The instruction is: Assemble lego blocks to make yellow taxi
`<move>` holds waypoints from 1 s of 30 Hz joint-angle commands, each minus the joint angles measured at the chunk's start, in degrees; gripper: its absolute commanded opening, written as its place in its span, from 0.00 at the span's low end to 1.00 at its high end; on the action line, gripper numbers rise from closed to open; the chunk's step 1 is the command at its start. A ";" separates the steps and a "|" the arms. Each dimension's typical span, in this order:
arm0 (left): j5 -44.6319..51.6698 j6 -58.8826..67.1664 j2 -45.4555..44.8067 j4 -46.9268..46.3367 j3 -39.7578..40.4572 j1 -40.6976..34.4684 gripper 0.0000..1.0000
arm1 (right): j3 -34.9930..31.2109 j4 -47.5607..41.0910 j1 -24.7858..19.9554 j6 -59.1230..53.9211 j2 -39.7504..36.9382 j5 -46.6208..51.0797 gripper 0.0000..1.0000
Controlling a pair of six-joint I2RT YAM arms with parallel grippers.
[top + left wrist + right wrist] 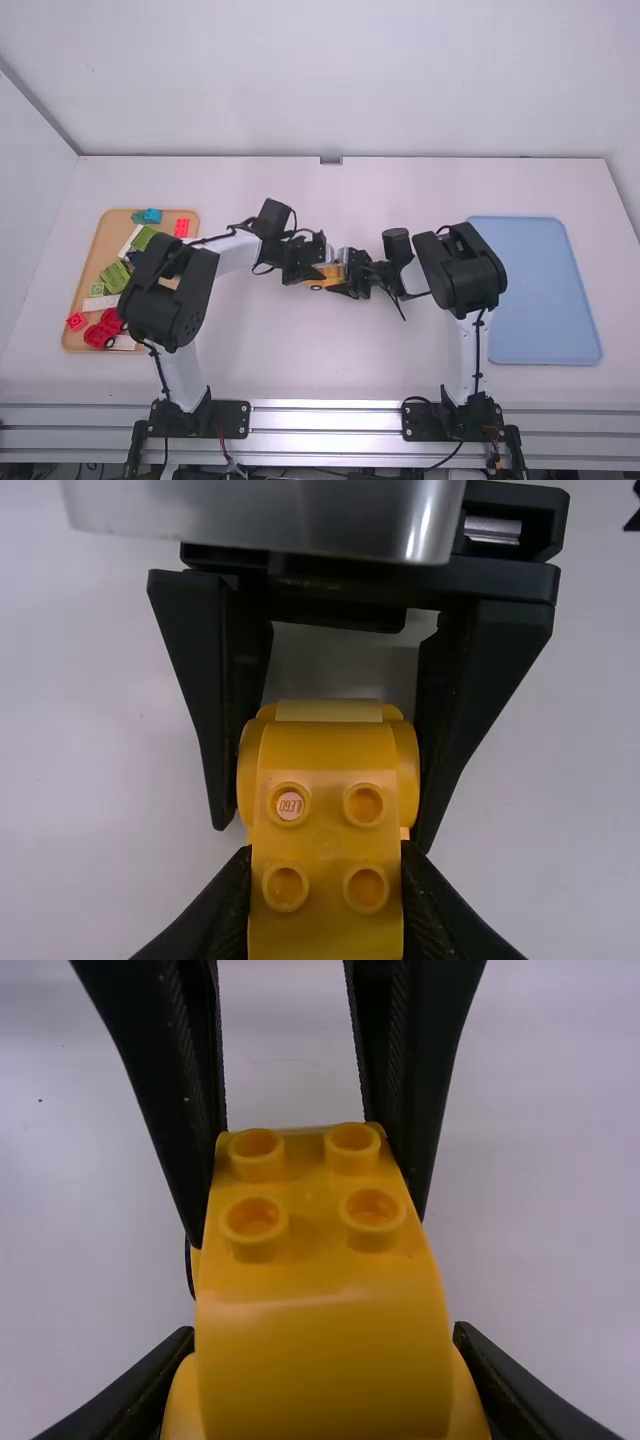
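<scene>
Pinched from both ends

Holding a glossy yellow studded plastic block assembly [325, 820] tight between the fingers of left end effector [319, 270] at one end and right end effector [347, 281] at the other, over white tabletop [300, 360]

Yellow block [325, 1350]: smooth, glossy plastic. Worktop [270, 350]: smooth, matt. Rail [325, 420], bottom of high view: metal, dull sheen. Blue tray [540, 290]: smooth, matt.
</scene>
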 commanded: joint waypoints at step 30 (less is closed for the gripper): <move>-0.79 4.50 4.81 -6.64 4.20 -8.59 0.03 | 0.33 -0.79 2.01 0.57 0.85 1.84 0.48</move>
